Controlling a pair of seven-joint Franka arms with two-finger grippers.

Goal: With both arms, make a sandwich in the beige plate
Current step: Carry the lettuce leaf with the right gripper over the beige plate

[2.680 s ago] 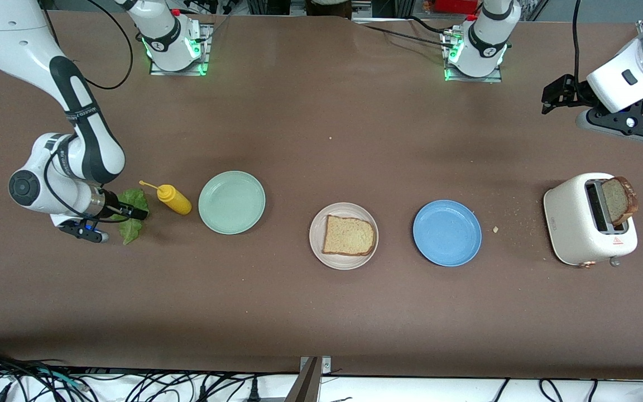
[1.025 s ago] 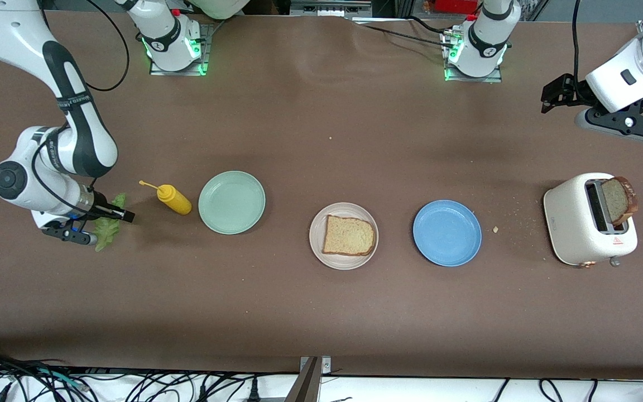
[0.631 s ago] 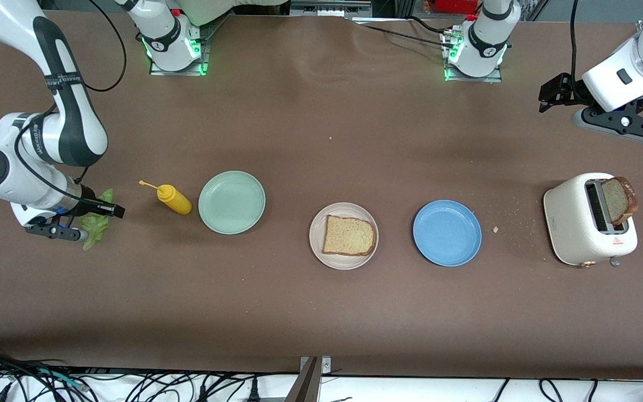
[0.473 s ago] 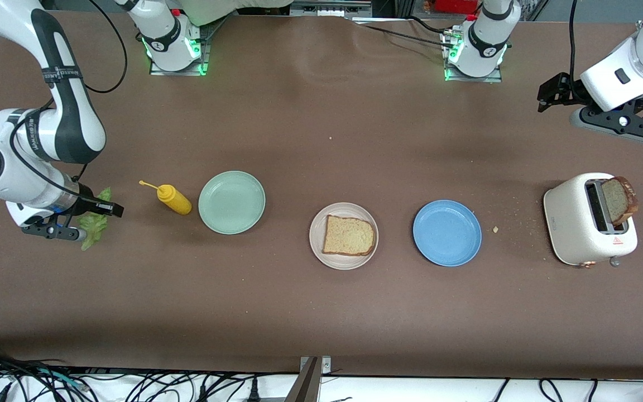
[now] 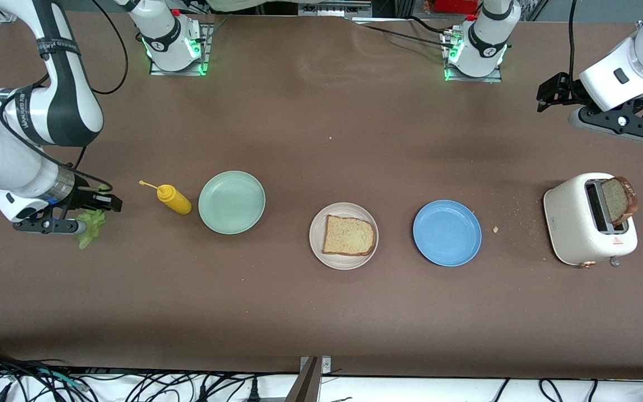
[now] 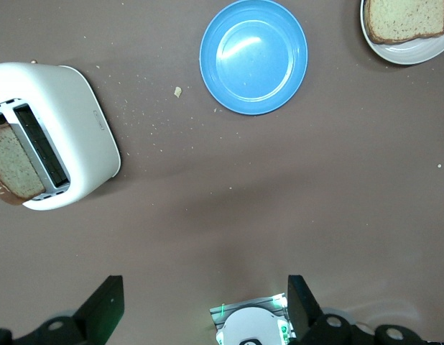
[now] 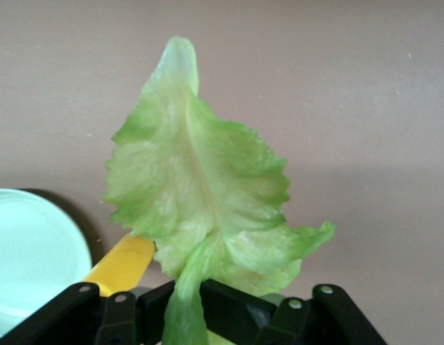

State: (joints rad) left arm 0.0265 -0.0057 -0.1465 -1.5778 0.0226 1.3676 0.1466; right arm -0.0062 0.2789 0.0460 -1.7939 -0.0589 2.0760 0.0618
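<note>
My right gripper [image 5: 108, 202] is shut on the stem of the ruffled green lettuce leaf [image 5: 90, 230] and holds it in the air at the right arm's end of the table; the leaf fills the right wrist view [image 7: 200, 201]. The beige plate [image 5: 317, 242] sits mid-table with one brown bread slice [image 5: 348, 235] on it, also in the left wrist view [image 6: 403, 17]. A second slice [image 5: 618, 200] sticks up from the white toaster [image 5: 581, 223]. My left gripper [image 5: 546, 96] is open and empty, high over the table at the left arm's end.
A yellow squeeze bottle [image 5: 173, 199] lies beside the mint-green plate [image 5: 231, 201], close to my right gripper. A blue plate [image 5: 447, 232] sits between the beige plate and the toaster. Crumbs [image 5: 495, 229] lie near the toaster.
My right gripper has lifted the lettuce off the table and carried it away from the yellow bottle, toward the table's end. The left arm has shifted only slightly.
</note>
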